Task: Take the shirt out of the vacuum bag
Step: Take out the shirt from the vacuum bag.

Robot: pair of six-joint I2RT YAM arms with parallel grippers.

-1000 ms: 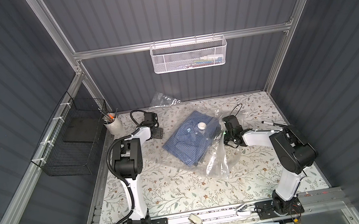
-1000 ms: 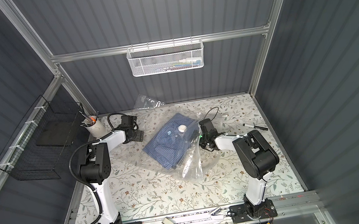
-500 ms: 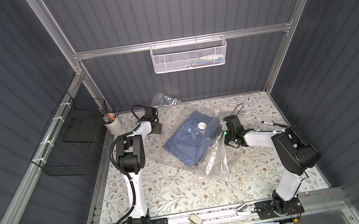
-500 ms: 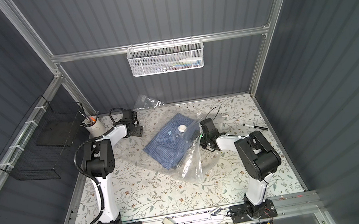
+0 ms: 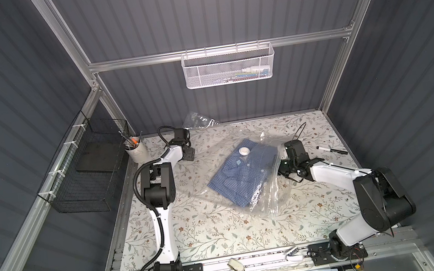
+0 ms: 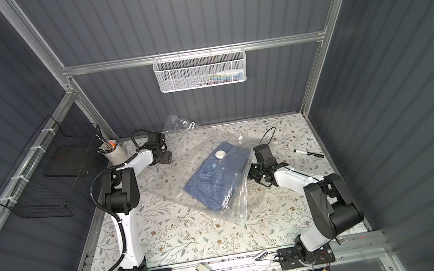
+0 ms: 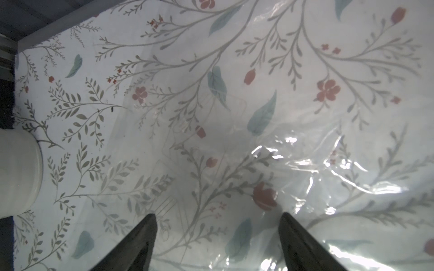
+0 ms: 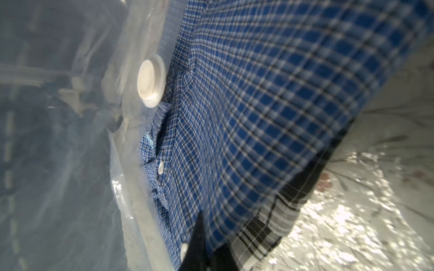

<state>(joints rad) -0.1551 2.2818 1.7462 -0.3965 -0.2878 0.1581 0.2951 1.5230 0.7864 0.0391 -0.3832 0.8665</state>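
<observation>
One step under way, none complete. Shirt [image 5: 240, 177] lies mid-table, inside bag [image 5: 266, 207]; valve [image 5: 244, 151] sits over its far end. Right gripper [image 5: 282, 167] at bag's right side, jaws closed, apparently pinching shirt edge; cloth bunches over tips in right wrist view. Left gripper [image 5: 188, 155] at back left near cup [image 5: 137, 152], jaws wide, empty, above slack plastic. Judged outstanding: hold bag down, draw shirt fully clear.

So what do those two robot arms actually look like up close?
Left arm and right arm: white link shells, bulky black joint housings, black bases. A ribbed black cable runs up the left one. The left gripper's fingers are dark, tapering wedges.
</observation>
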